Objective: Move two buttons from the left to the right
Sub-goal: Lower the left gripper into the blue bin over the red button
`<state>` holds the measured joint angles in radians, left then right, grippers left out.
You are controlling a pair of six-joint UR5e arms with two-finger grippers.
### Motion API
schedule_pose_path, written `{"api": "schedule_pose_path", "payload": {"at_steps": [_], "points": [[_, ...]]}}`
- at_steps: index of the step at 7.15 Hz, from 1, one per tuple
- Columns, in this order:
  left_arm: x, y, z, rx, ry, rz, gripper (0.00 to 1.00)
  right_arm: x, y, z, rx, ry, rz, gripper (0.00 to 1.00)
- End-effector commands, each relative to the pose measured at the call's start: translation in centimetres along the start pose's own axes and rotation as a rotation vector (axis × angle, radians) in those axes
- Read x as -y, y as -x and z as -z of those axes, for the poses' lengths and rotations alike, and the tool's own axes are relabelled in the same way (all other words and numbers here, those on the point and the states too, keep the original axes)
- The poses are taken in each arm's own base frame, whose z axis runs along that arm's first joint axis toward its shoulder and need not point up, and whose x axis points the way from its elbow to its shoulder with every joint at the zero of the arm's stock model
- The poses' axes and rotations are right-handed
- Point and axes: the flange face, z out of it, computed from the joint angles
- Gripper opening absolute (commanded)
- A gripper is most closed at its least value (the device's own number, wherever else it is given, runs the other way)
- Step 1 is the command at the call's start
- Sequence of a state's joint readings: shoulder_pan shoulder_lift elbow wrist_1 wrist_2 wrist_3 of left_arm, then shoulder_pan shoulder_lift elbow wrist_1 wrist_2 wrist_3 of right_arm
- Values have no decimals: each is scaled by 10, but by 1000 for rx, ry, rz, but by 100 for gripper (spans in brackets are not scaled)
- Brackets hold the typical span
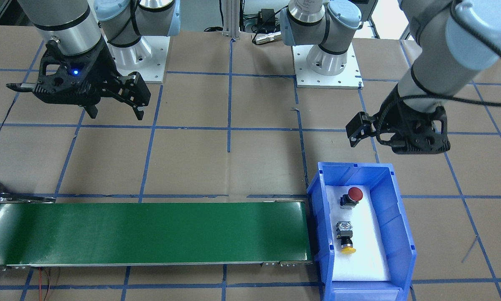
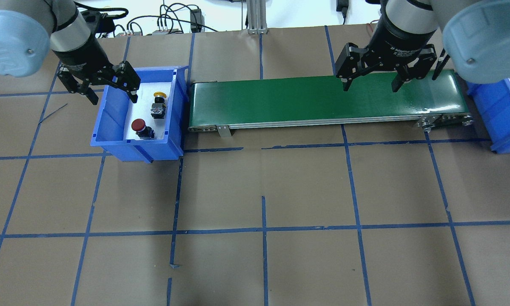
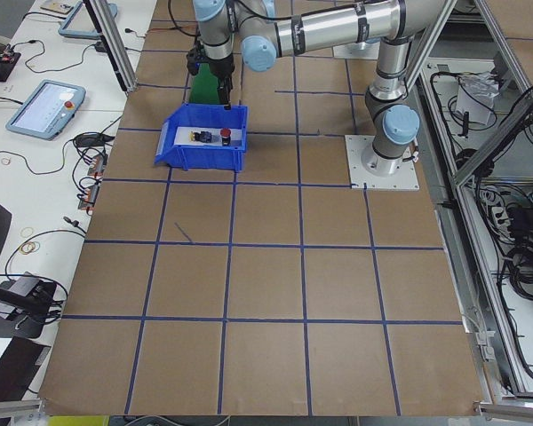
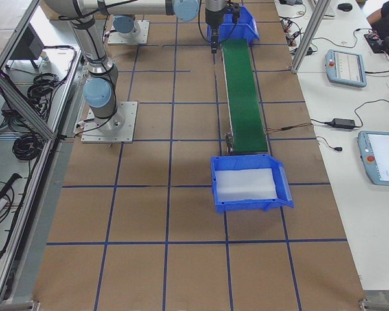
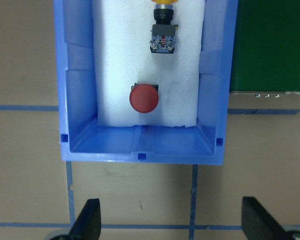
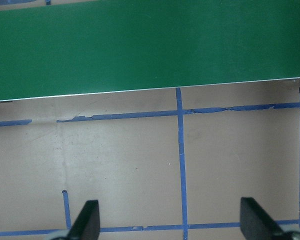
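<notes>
The red-capped button and the yellow-capped button lie apart on white foam inside the blue bin at the left end of the green conveyor. Both also show in the left wrist view, red and yellow. My left gripper is open and empty. It hovers high over the table, just on the robot's side of the bin. My right gripper is open and empty. It hovers above the table on the robot's side of the conveyor's right part.
A second blue bin with white foam and nothing on it stands at the conveyor's right end, and it also shows in the exterior right view. Brown table paper with blue tape lines surrounds everything. The arm bases stand behind.
</notes>
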<state>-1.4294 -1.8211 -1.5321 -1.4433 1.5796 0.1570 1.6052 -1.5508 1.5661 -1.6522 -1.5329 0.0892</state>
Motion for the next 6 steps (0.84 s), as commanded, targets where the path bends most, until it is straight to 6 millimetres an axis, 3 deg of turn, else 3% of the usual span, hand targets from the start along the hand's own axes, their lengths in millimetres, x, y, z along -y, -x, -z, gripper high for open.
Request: {"api": "schedule_pose_path", "payload": {"at_steps": [1,6], "points": [[15,7,-57,-15,43,-2,100,0,0,0,0,0,1,100],[27,12,-126,-16,12,-3,100,1,-5,-5,-15,9,-11,100]]}}
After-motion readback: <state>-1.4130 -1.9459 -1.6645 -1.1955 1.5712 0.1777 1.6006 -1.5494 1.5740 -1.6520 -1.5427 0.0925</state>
